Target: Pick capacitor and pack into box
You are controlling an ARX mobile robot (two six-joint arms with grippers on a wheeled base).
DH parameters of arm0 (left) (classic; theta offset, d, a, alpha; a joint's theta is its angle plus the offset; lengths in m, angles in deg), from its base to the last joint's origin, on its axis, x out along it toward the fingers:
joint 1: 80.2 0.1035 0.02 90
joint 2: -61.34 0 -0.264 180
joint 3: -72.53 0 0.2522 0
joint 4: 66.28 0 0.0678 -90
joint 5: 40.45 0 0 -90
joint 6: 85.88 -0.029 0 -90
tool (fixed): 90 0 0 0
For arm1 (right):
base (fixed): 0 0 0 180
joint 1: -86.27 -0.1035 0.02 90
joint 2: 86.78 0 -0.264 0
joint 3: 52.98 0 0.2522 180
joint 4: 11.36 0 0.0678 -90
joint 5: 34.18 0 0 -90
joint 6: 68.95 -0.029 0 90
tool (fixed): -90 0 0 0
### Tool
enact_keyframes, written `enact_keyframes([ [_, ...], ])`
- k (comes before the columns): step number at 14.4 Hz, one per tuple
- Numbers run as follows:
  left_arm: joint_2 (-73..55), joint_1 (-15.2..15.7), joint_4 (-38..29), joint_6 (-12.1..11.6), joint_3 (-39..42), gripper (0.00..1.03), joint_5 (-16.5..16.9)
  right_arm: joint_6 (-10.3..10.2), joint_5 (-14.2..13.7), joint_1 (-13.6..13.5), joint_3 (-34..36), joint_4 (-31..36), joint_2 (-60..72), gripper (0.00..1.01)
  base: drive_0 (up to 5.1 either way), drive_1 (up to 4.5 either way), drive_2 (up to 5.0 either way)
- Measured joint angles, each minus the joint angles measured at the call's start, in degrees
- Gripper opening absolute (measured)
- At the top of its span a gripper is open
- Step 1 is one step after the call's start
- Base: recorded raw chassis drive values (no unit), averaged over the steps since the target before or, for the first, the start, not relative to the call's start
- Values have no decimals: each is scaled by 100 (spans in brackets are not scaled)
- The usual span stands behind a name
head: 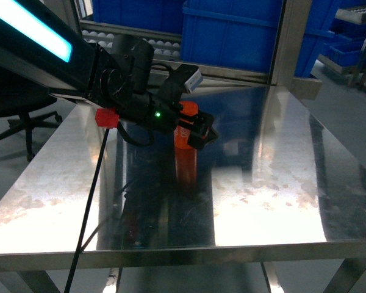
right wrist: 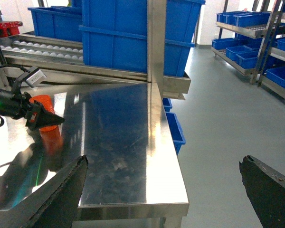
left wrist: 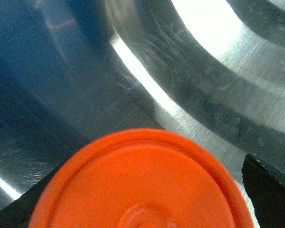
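The capacitor (head: 186,125), an orange cylinder, stands upright on the tabletop (head: 280,183) with the left claw (head: 198,129) starting to close around its upper part, one black finger (left wrist: 270,190) on either side, likely so it can be lifted straight up without tipping. In the left wrist view its round orange top fills the lower frame between the fingers. The right claw (right wrist: 164,190) hangs with its fingers wide apart and holding nothing, past the tabletop's near edge, probably kept clear. Blue bins (head: 244,30) stand behind. No box stands on the tabletop.
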Motion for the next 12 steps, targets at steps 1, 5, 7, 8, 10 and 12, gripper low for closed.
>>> enact_keyframes([
  [1,0,0,22,31,-35,87,-4,0,0,0,0,0,0,98,0,0,0],
  [5,0,61,208,118,-155,45,-28,0,0,0,0,0,0,98,0,0,0],
  [7,0,116,114,173,-221,44,-160,0,0,0,0,0,0,98,0,0,0],
  [8,52,192,-90,339,-212,44,-284,0,-2,0,0,0,0,98,0,0,0],
  [10,737,476,-861,603,439,44,-634,0,-2,0,0,0,0,98,0,0,0],
  [12,2173,957,-2028,815,1609,44,-1108,0,0,0,0,-4,0,98,0,0,0],
])
